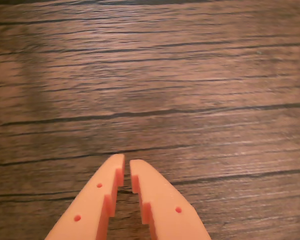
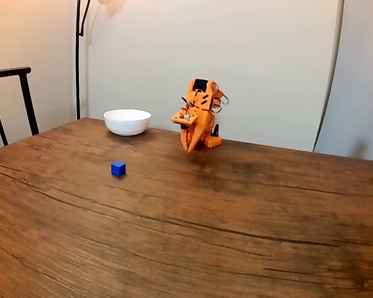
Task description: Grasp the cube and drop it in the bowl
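A small blue cube (image 2: 118,168) rests on the wooden table (image 2: 224,217), left of centre in the fixed view. Behind it, near the table's far edge, stands a white bowl (image 2: 127,121). The orange arm is folded at the far edge, and its gripper (image 2: 189,148) points down at the table, to the right of the bowl and well away from the cube. In the wrist view the two orange fingers (image 1: 102,192) nearly meet at their tips; the gripper (image 1: 127,165) is shut with nothing between them, over bare wood.
A dark chair back (image 2: 12,99) stands beyond the table's left side in the fixed view. A thin black lamp pole (image 2: 78,56) rises against the pale wall behind the bowl.
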### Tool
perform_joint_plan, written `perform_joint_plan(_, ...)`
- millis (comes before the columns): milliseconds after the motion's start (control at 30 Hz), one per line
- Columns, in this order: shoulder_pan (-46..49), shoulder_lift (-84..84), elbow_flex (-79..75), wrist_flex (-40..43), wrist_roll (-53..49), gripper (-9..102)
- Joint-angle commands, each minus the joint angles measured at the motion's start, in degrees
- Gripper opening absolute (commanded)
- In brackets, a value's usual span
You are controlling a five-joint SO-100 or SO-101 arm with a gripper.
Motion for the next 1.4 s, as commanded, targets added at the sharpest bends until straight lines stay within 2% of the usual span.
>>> perform_joint_plan(0, 1.1, 0.0, -0.2, -1.9, -0.4, 0)
perform_joint_plan(267, -1.0, 0.0, -2.5, -15.0, 0.5, 0)
perform_joint_plan(500, -2.4, -1.0, -14.2, -15.8, 5.4, 0)
perform_joint_plan(733, -2.0, -3.7, -25.1, -15.4, 5.8, 0)
perform_joint_plan(1067, -1.8, -32.9, -44.3, -16.1, 8.2, 0)
perform_joint_plan(1367, -0.4, -54.5, -53.8, -22.2, 9.4, 0)
